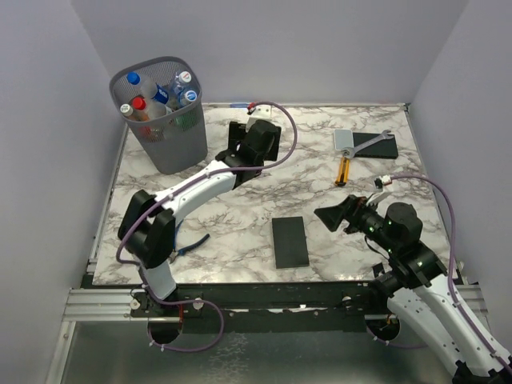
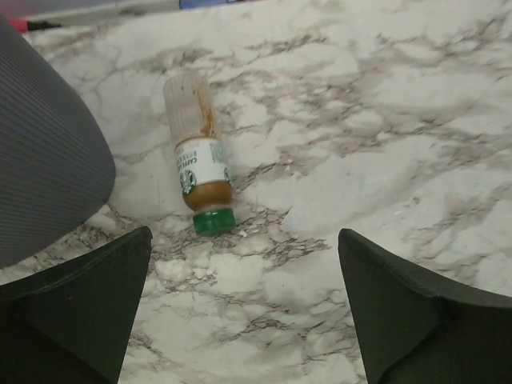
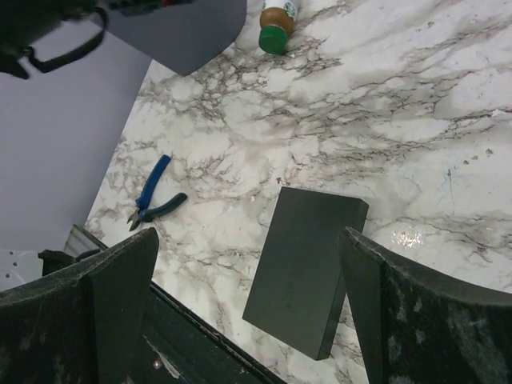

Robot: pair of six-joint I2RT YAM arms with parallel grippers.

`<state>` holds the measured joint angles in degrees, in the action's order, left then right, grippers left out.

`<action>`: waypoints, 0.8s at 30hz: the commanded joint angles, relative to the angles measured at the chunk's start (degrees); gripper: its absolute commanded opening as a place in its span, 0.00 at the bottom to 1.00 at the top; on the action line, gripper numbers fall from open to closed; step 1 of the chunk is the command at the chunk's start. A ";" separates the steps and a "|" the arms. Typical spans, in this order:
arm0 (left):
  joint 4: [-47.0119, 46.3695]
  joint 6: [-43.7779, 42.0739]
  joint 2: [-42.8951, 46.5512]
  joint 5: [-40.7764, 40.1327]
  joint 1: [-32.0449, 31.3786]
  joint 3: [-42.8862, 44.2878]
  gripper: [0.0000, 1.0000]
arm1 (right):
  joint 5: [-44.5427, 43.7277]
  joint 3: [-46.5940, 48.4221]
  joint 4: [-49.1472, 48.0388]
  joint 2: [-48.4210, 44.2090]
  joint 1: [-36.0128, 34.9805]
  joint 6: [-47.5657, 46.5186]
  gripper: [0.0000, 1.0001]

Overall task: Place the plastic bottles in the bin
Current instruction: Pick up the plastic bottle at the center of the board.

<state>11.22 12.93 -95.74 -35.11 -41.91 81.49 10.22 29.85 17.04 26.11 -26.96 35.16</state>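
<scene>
Several plastic bottles (image 1: 160, 94) with red, blue and white caps stand inside the grey mesh bin (image 1: 178, 148) at the back left. One bottle (image 2: 202, 164) with brown liquid, a white label and a green cap lies on the marble beside the bin wall (image 2: 44, 160). My left gripper (image 2: 244, 234) hovers open just short of its cap, with nothing between the fingers. In the top view the left arm (image 1: 240, 140) hides this bottle. The right wrist view catches the bottle (image 3: 276, 24) at its top edge. My right gripper (image 3: 250, 235) is open and empty above a black slab (image 3: 308, 268).
Blue-handled pliers (image 3: 152, 196) lie near the front left edge. A second black slab (image 1: 378, 146), a wrench (image 1: 365, 143) and an orange utility knife sit at the back right. A thin red and blue object (image 1: 242, 105) lies along the back edge.
</scene>
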 commanded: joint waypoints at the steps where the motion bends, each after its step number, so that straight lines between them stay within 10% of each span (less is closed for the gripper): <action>1: 3.17 8.90 -7.21 2.47 5.87 0.91 0.99 | -1.34 -0.89 1.54 -0.69 -0.29 0.43 0.96; 16: 8.39 13.77 -33.44 -2.25 10.78 21.27 0.99 | -2.13 2.49 5.73 -4.02 -0.37 0.18 0.97; 24: 9.70 17.56 -35.18 -2.56 11.53 18.64 0.98 | -2.32 6.34 8.32 -4.87 -0.31 -0.09 0.97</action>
<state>18.98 27.64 -130.43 -35.90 -30.74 101.58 9.21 33.10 23.09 21.91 -26.96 35.16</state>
